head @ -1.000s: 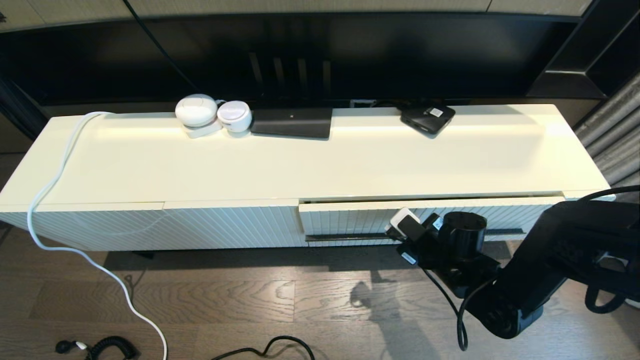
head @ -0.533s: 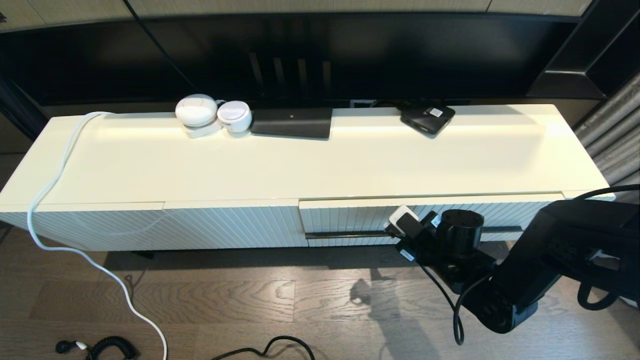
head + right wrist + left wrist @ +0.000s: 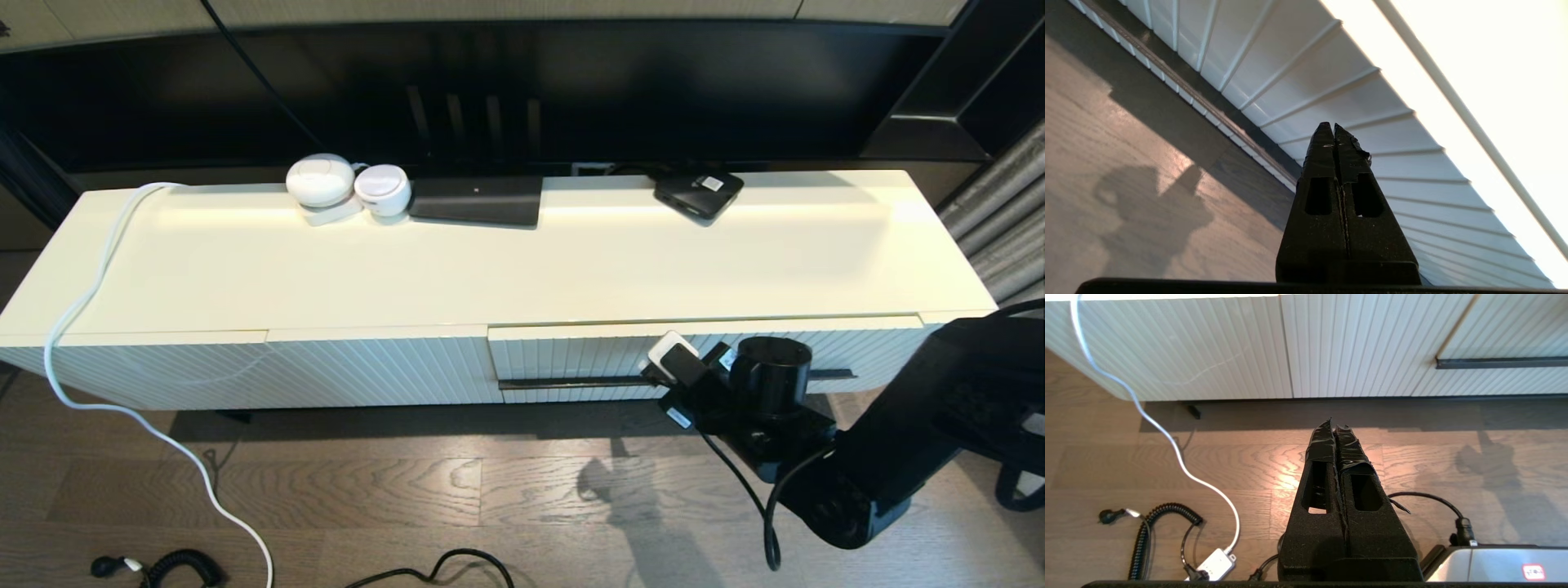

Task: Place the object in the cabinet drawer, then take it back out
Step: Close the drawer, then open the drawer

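The cabinet drawer point(image 3: 571, 353) sits on the right half of the long cream cabinet, its ribbed front flush with the cabinet face and its black bar handle point(image 3: 571, 382) running across it. My right gripper point(image 3: 653, 374) is shut and empty, tips right at the ribbed front point(image 3: 1331, 81) just above the handle point(image 3: 1180, 87). In the right wrist view the right gripper point(image 3: 1334, 126) shows its fingers pressed together. My left gripper point(image 3: 1334, 424) hangs shut and empty low over the wood floor, facing the cabinet. Neither gripper holds any object, and the drawer's inside is hidden.
On the cabinet top's back edge stand two round white devices point(image 3: 347, 186), a flat black box point(image 3: 476, 200) and a small black device point(image 3: 698, 192). A white cable point(image 3: 82, 310) drapes over the left end to the floor. Cords point(image 3: 1163, 535) and a white adapter point(image 3: 1212, 564) lie on the floor.
A second ago the drawer stood slightly out with a dark gap along its top. It is now flush. My right arm pushed in toward the cabinet and shifted a little right.
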Robot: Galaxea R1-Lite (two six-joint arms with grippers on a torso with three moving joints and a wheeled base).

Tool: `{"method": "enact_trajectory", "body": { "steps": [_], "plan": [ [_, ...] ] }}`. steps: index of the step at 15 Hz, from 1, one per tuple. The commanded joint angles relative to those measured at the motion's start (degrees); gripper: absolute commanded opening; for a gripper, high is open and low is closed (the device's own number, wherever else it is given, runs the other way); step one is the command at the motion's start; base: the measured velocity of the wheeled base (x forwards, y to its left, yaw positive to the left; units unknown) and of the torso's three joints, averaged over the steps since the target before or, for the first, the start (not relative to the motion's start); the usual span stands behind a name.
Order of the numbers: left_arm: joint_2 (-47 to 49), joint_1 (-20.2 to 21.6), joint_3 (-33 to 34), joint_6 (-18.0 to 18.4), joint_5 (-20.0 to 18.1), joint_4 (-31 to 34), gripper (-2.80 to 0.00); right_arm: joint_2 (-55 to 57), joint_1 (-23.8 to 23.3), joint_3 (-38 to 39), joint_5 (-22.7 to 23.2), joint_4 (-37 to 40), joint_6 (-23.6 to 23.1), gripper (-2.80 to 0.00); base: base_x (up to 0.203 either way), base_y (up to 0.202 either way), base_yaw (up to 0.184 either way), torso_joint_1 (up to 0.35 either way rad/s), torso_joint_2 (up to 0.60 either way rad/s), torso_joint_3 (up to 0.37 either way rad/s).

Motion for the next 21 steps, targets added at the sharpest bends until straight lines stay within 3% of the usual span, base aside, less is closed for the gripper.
{"method": "enact_trajectory", "body": {
  "steps": [1,4,8,12,15,18,21],
  "plan": [
    [0.0,0.0,0.1,-0.1,0.0,0.0,-2.8,-7.0,0.0,2.8,0.0,1.5,-0.2,-2.8,0.0,0.0,0.0,0.0,0.0,0.0],
    [0.0,0.0,0.0,-0.1,0.0,0.0,-2.8,-21.0,0.0,8.6,0.1,11.4,0.1,-2.8,0.0,0.0,0.0,0.0,0.0,0.0],
    [0.0,0.0,0.1,-0.1,0.0,0.0,-2.8,-40.9,0.3,14.4,0.2,33.5,2.4,-2.8,0.0,0.0,0.0,0.0,0.0,0.0],
    [0.0,0.0,0.0,-0.1,0.0,0.0,-2.8,-64.7,-1.7,15.3,1.5,68.0,8.7,-2.8,0.0,0.0,0.0,0.0,0.0,0.0],
    [0.0,0.0,0.0,-0.1,0.0,0.0,-2.8,-78.1,-11.2,11.6,6.3,97.6,12.0,-2.8,0.0,0.0,0.0,0.0,0.0,0.0],
    [0.0,0.0,0.0,-0.1,0.0,0.0,-2.8,-85.6,-16.7,10.0,10.4,108.1,12.6,-2.8,0.0,0.0,0.0,0.0,0.0,0.0],
    [0.0,0.0,0.0,-0.1,0.0,0.0,-2.8,-87.3,-17.7,10.1,12.3,109.9,10.9,-2.8,0.0,0.0,0.0,0.0,0.0,0.0]
  ]
}}
